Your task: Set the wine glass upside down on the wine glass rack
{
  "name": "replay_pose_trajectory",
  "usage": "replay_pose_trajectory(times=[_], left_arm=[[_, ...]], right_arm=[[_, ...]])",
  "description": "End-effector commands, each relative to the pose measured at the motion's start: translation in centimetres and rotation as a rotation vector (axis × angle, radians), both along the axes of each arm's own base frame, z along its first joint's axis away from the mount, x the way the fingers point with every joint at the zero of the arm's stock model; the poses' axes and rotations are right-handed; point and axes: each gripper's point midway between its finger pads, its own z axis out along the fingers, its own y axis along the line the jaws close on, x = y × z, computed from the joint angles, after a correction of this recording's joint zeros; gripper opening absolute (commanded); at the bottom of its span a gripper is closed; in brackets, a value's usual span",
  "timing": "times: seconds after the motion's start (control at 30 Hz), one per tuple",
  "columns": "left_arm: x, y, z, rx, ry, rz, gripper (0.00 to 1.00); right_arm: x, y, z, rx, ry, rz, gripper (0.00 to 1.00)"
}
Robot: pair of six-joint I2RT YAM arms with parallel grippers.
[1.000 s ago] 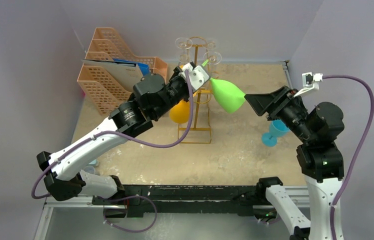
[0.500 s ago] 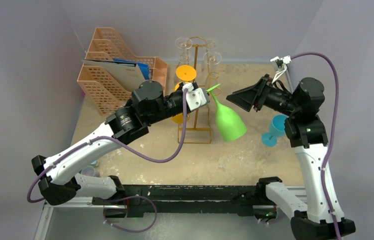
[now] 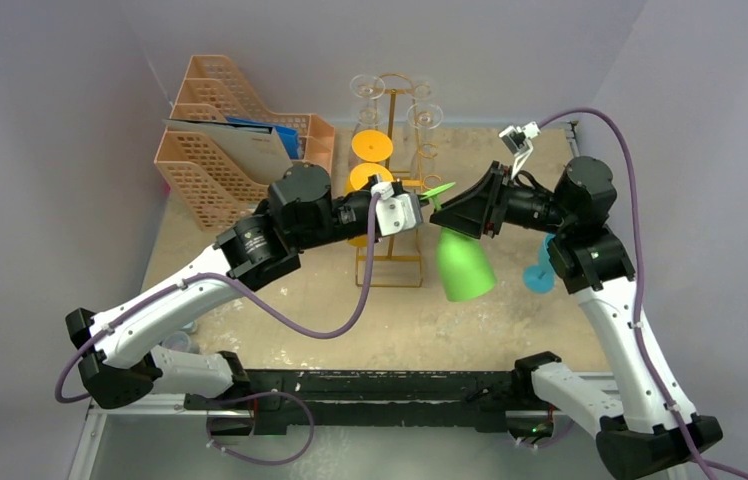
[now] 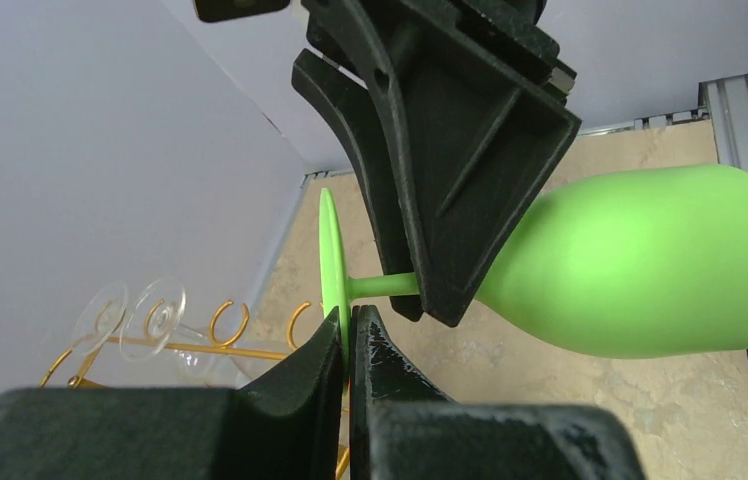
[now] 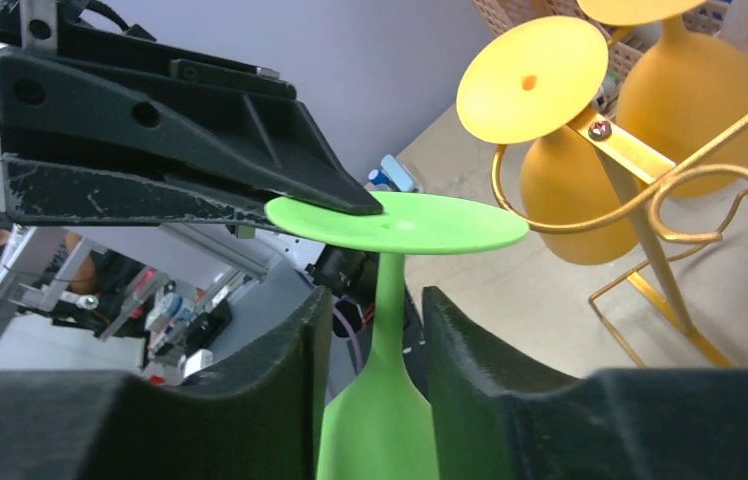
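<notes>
The green wine glass (image 3: 463, 265) hangs bowl down, right of the gold wire rack (image 3: 390, 258). My left gripper (image 3: 422, 204) is shut on the rim of its flat foot (image 4: 331, 250), with the bowl (image 4: 650, 260) beyond. My right gripper (image 3: 447, 216) is open, and its fingers (image 5: 280, 370) straddle the thin stem (image 5: 386, 300) just under the foot (image 5: 400, 222), with a gap on each side. Two orange glasses (image 3: 371, 146) hang upside down on the rack, and they also show in the right wrist view (image 5: 685, 90).
A peach lattice file organizer (image 3: 212, 160) with papers stands at the back left. Clear glasses (image 3: 367, 87) hang at the rack's top. A blue glass (image 3: 550, 258) stands upright right of the green one, under my right arm. Walls close in on three sides.
The green glass has swung from tilted to bowl down. My right gripper has moved left from clear of the glass to around its stem. The left gripper kept its hold on the foot.
</notes>
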Motion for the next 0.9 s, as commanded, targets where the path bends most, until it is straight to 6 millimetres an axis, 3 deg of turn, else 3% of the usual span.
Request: replay_pose_trajectory(times=[0.0, 0.23, 0.57, 0.77, 0.87], left_arm=[[-0.8, -0.1, 0.7, -0.014, -0.040, -0.038, 0.00], [-1.4, 0.4, 0.6, -0.022, -0.042, -0.050, 0.00], [-1.8, 0.5, 1.4, -0.065, -0.059, -0.059, 0.00], [-1.8, 0.7, 1.8, -0.076, -0.075, -0.055, 0.00], [-2.0, 0.8, 1.8, -0.080, -0.068, -0.061, 0.00]], right_arm=[[-0.6, 0.1, 0.0, -0.001, -0.049, 0.027, 0.35], [-3.0, 0.0, 1.0, 0.028, -0.127, 0.112, 0.27], [-2.7, 0.0, -0.6, -0.006, -0.067, 0.114, 0.32], [-2.0, 0.1, -0.9, -0.017, -0.047, 0.101, 0.03], [-2.0, 0.0, -0.6, -0.024, -0.085, 0.086, 0.00]])
